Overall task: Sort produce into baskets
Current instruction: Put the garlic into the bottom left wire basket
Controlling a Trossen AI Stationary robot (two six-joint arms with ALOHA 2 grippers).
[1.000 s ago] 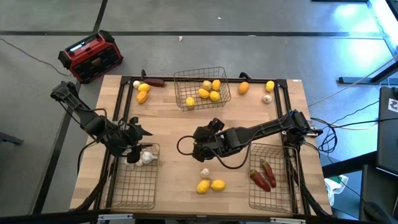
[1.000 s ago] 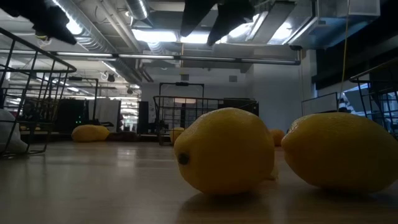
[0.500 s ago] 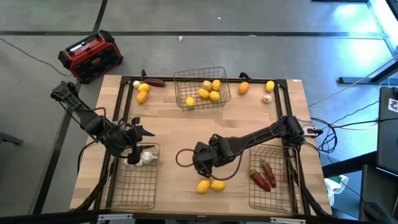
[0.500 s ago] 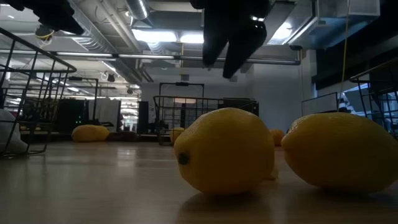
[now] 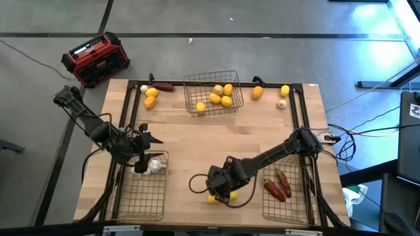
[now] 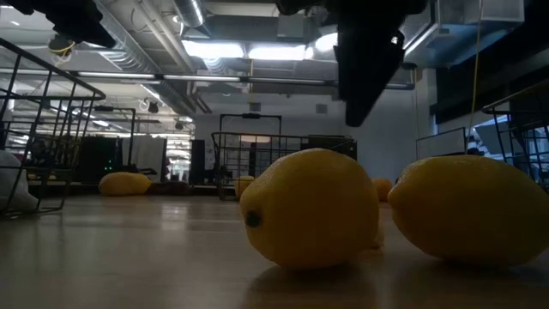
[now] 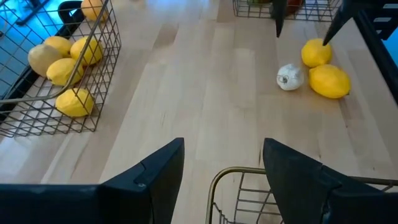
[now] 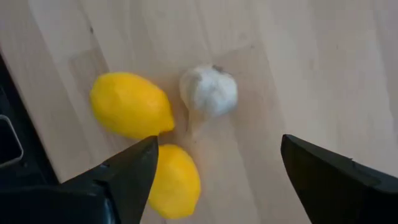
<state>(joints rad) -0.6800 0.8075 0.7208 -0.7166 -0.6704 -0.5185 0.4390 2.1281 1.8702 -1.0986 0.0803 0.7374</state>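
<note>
- Right pincer [image 8: 214,168] hangs open and empty over the near-edge cluster at 6 o'clock on the worktop [image 5: 197,141] — garlic bulb [image 8: 209,91] and two lemons [image 8: 132,112] lie almost touching.
- Risk: fingers straddle more than one piece; closing here could nudge a lemon and roll it off the near edge, or pinch garlic and lemon together.
- Left pincer [image 7: 221,165] is open, holding nothing, over the left basket [image 5: 142,190] at 8 o'clock — a garlic already inside.
- Far basket [image 5: 211,92] at 12 holds lemons; loose pieces either side still unsorted.
</note>
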